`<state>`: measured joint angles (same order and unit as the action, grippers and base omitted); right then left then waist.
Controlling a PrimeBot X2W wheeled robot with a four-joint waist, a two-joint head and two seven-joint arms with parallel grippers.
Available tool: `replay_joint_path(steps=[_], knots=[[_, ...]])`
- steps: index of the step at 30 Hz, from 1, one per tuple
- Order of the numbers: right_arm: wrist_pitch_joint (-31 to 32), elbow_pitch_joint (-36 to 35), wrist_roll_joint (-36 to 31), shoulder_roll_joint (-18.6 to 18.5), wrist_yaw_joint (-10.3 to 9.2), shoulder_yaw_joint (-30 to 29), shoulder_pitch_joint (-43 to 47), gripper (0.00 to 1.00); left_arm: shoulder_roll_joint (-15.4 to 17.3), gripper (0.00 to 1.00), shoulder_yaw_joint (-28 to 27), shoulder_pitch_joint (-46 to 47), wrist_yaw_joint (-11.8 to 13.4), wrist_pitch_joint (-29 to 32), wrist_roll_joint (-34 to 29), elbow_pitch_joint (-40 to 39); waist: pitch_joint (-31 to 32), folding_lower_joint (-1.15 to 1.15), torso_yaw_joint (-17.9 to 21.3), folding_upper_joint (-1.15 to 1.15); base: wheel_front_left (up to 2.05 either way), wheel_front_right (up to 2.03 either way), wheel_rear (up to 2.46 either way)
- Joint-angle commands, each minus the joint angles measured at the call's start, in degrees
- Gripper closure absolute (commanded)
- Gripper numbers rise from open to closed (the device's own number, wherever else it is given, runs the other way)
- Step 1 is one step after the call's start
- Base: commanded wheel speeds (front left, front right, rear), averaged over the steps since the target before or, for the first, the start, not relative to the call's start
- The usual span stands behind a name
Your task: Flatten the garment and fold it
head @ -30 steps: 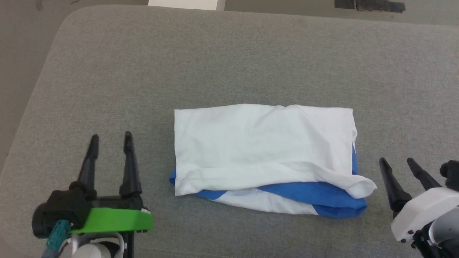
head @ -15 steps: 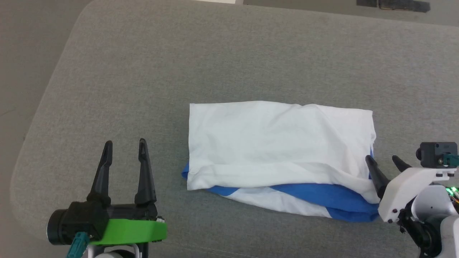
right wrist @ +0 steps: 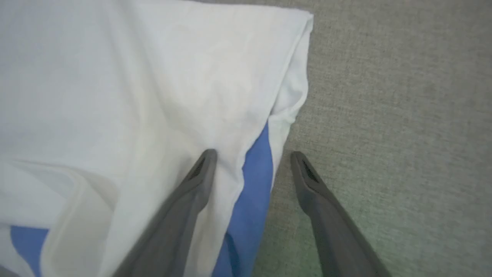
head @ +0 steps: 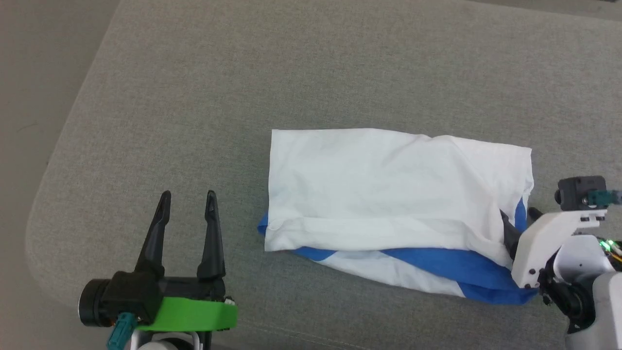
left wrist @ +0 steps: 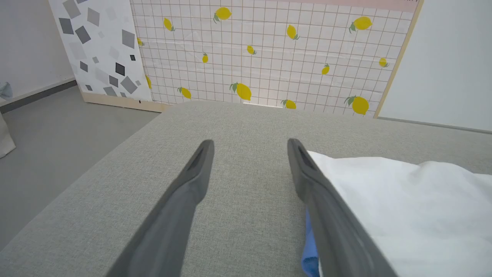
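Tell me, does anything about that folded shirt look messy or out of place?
Yes, the fold is uneven. Along the near edge of the garment, blue sleeve fabric and a white layer poke out from under the top white panel, bulging most at the right corner. Nothing looks spilled or damaged.

Grey woven-fabric tabletop (head: 204, 87): flat, uniform textured weave, rounded corner at near left. One item lying directly on surface: folded white cotton garment with royal-blue sections (head: 388, 194), right of centre, long axis left to right. Top layer white, lightly wrinkled. Blue and white lower layers protrude along near edge and at right end. Far edge fairly straight, near edge uneven. Tabletop fabric visible around garment on all sides.
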<state>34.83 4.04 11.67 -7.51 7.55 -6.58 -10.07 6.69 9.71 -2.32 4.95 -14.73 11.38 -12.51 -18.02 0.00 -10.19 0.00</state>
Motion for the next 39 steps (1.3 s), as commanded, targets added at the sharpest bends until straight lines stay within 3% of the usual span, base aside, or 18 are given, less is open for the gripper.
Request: replay_joint_path(steps=[1, 2, 3, 4, 5, 15, 30, 34, 39], knots=[[1.81, 1.49, 0.87, 0.12, -0.06, 1.10, -0.14, 0.00, -0.45, 0.00, -0.28, 0.93, -0.61, -0.27, -1.06, 0.26, -0.61, 0.00, -0.03, 0.00, 0.00, 0.00, 0.00], [2.47, 1.65, 1.13, 0.06, -0.06, 1.29, -0.39, 0.44, -0.52, 0.00, -0.30, 1.08, -0.91, -0.27, -1.30, 0.46, -0.84, 0.00, 0.04, 0.00, 0.00, 0.00, 0.00], [2.97, 1.86, 1.21, 0.04, -0.06, 1.35, -0.62, 0.66, -0.58, 0.00, -0.34, 1.20, -1.13, -0.27, -1.46, 0.62, -1.01, 0.00, 0.12, 0.00, 0.00, 0.00, 0.00], [3.43, 2.12, 1.30, 0.09, -0.06, 1.32, -0.94, 0.96, -0.64, 0.00, -0.38, 1.34, -1.40, -0.27, -1.65, 0.86, -1.17, 0.00, 0.23, 0.00, 0.00, 0.00, 0.00], [3.59, 2.33, 1.30, 0.19, -0.06, 1.16, -1.23, 1.00, -0.69, 0.00, -0.41, 1.45, -1.62, -0.27, -1.77, 1.06, -1.28, 0.00, 0.34, 0.00, 0.00, 0.00, 0.00], [-1.09, 3.84, -0.92, -0.30, -0.06, -4.23, -4.36, 1.00, -1.36, 0.00, -1.57, 1.66, -2.94, -0.27, -2.67, 2.23, -0.26, 0.00, 1.79, 0.00, 0.00, 0.00, 0.00], [-2.97, 5.51, -7.86, -8.50, -0.06, -20.57, -3.87, 1.00, -1.23, 0.00, -2.78, 0.34, -4.27, -0.27, -3.71, 2.63, 1.47, 0.00, 5.87, 0.00, 0.00, 0.00, 0.00], [-3.08, 3.61, -7.89, -8.41, -0.06, -19.72, -3.92, 1.00, -1.18, 0.00, -2.82, 0.06, -4.41, -0.27, -3.94, 2.88, 2.20, 0.00, 6.83, 0.00, 0.00, 0.00, 0.00], [-1.65, -0.56, -4.92, -7.03, -0.06, -13.53, -4.30, 1.00, -1.07, 0.00, -2.64, -0.29, -4.49, -0.27, -4.50, 3.21, 3.56, 0.00, 7.65, 0.00, 0.00, 0.00, 0.00]])
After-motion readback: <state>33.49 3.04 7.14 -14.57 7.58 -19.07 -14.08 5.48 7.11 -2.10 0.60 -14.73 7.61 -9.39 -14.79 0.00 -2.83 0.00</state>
